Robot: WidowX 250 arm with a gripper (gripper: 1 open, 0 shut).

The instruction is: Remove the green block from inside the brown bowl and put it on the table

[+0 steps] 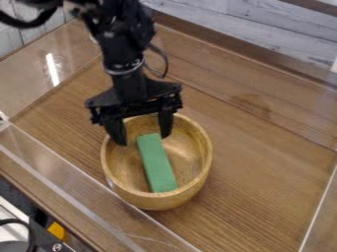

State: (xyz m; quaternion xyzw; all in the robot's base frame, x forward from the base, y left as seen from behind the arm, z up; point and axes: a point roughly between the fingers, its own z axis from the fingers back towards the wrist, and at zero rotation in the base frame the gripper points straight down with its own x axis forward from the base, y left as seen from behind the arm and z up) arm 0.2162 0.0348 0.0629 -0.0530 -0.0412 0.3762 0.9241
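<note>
The green block [157, 164] lies flat on the floor of the brown bowl [198, 177], running from upper left to lower right. My gripper [140, 126] points straight down over the far end of the bowl, open wide. One fingertip [113, 134] hangs at the bowl's far-left rim and the other [166, 123] just inside the far rim, straddling the block's upper end without touching it. The bowl sits on the wood-grain table [263, 108].
Clear acrylic walls [53, 59] ring the tabletop, and the near wall [66, 187] stands close to the bowl's left side. A clear acrylic stand [95, 30] sits at the back left behind the arm.
</note>
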